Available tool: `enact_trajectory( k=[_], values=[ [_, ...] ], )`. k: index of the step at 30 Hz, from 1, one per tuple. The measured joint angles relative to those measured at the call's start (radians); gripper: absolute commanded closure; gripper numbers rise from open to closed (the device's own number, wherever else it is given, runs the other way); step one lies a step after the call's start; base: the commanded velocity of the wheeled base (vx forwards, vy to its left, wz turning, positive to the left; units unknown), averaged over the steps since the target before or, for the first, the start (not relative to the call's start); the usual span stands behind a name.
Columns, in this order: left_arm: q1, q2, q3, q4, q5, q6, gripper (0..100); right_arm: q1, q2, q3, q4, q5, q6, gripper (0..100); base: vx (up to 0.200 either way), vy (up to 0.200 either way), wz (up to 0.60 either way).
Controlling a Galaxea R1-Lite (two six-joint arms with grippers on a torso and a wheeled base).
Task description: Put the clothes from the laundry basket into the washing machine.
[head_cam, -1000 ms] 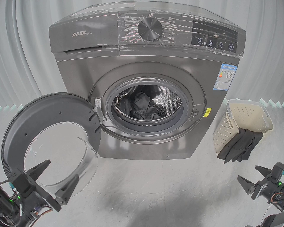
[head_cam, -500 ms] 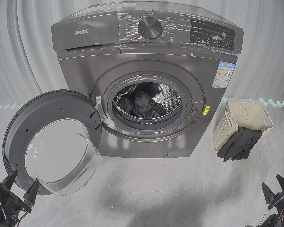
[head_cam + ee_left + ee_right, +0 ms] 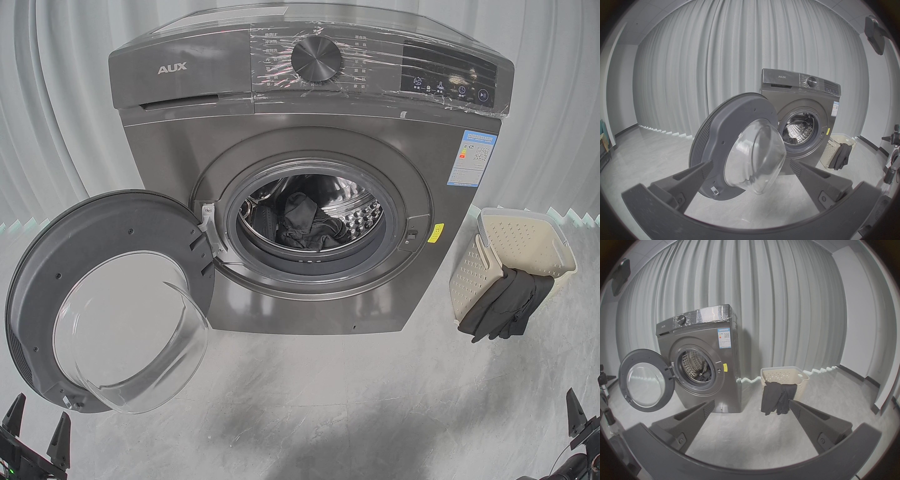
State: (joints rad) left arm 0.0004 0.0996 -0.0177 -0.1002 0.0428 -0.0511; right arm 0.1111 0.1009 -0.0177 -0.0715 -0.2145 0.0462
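So the washing machine point(image 3: 312, 187) sits on the floor with its door point(image 3: 106, 294) swung wide open to the robot's left, so the drum is easy to get at. The laundry basket point(image 3: 528, 244) stands just beside the machine on the robot's right, with a dark garment point(image 3: 506, 306) draped over its front rim and hanging down to the floor. There's already a pile of dark clothes point(image 3: 306, 225) in the drum. The left gripper point(image 3: 750, 164) and right gripper point(image 3: 751, 402) are both low and well back from everything, fingers spread wide and holding nothing. Looks to me like we're between loads: next the right arm should reach to the basket and pinch that draped garment near the rim.
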Motion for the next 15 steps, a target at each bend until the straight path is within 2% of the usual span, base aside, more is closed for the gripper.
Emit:
enact_trajectory(
  k=[3,6,8,13,15],
  values=[
    [0.013,-0.031,0.000,0.013,-0.006,0.001,0,-0.050,-0.017,0.000,0.013,0.010,-0.025,0,0.000,0.000,0.00],
    [0.013,-0.055,0.000,0.021,-0.011,0.001,0,-0.081,-0.041,0.000,0.036,0.091,-0.037,0,0.000,0.000,0.00],
    [0.010,-0.066,0.000,0.026,-0.016,-0.009,0,-0.093,-0.057,0.000,0.064,0.146,-0.040,0,0.000,0.000,0.00],
    [0.005,-0.081,0.000,0.032,-0.025,-0.092,0,-0.104,-0.077,0.000,0.085,0.188,-0.033,0,0.000,0.000,0.00],
    [0.004,-0.084,0.000,0.033,-0.027,-0.094,0,-0.106,-0.081,0.000,0.086,0.195,-0.037,0,0.000,-0.100,0.00]
  ],
)
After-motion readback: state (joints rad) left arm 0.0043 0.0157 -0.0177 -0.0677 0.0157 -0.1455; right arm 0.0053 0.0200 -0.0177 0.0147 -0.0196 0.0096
